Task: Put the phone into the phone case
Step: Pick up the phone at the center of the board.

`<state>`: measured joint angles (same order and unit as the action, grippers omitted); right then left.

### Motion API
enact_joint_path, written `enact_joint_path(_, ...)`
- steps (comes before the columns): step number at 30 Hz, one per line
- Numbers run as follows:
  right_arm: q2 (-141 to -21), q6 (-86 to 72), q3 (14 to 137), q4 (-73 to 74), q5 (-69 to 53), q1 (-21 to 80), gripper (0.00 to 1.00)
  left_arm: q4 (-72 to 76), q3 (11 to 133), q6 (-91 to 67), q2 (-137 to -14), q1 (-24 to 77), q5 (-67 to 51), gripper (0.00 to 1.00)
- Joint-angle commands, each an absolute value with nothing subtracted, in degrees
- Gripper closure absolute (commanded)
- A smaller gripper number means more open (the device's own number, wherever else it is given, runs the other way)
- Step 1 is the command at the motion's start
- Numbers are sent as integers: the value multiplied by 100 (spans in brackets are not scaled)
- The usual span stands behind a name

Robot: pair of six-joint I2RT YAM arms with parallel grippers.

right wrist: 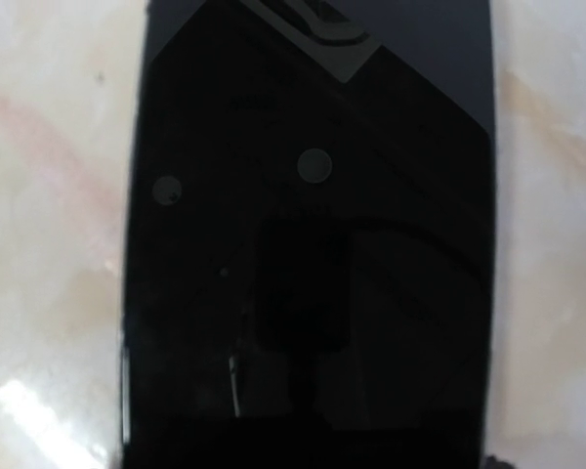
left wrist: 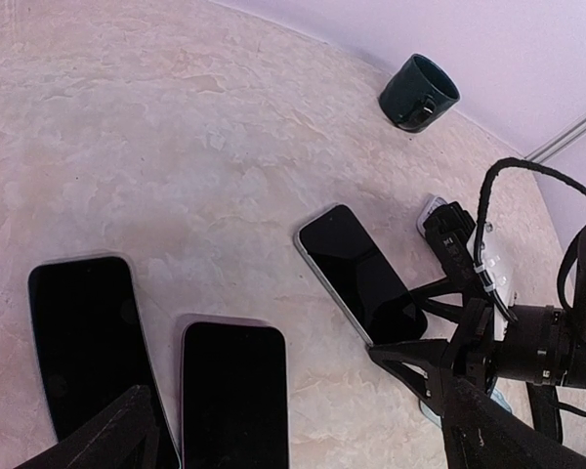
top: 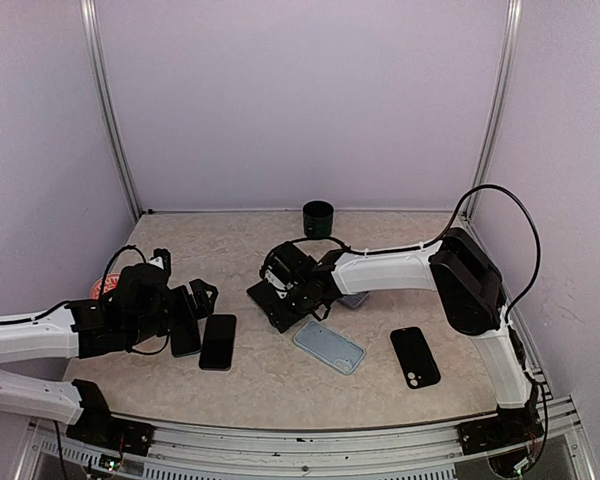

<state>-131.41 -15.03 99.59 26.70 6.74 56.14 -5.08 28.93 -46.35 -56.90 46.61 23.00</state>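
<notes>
Right wrist, phone fills view, right fingers hidden, grip unclear, left fingers apart.

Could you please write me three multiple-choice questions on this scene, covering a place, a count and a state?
1. Where does the dark cup stand?
A. At the far edge of the table
B. Between the two arm bases
C. On top of a light case

2. How many dark phones lie screen up in the left wrist view?
A. One
B. Three
C. Five

3. In what state is the left gripper?
A. Open, holding nothing
B. Shut on a phone
C. Shut on the cup

Answers:
1. A, as the top view shows the cup by the back edge, far from the arms.
2. B, as two lie side by side near the camera and one lies farther off.
3. A, as its fingers stand wide apart with nothing between them.
</notes>
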Motion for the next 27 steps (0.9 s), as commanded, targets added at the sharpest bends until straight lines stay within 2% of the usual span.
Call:
enact_joint_path(1, -13172, -1369, 9769, 2774, 804, 5643, 23, -376, 2906, -4671, -5745, 4702, 2380, 1)
enact_joint_path(13, -12460, -924, 9545, 2398, 1129, 5645, 23, -329, 3106, -4676, -6045, 4698, 2356, 1)
enact_joint_path(27, -11984, -860, 9128, 2354, 962, 5660, 23, -182, 3273, -4651, -6256, 4702, 2294, 1)
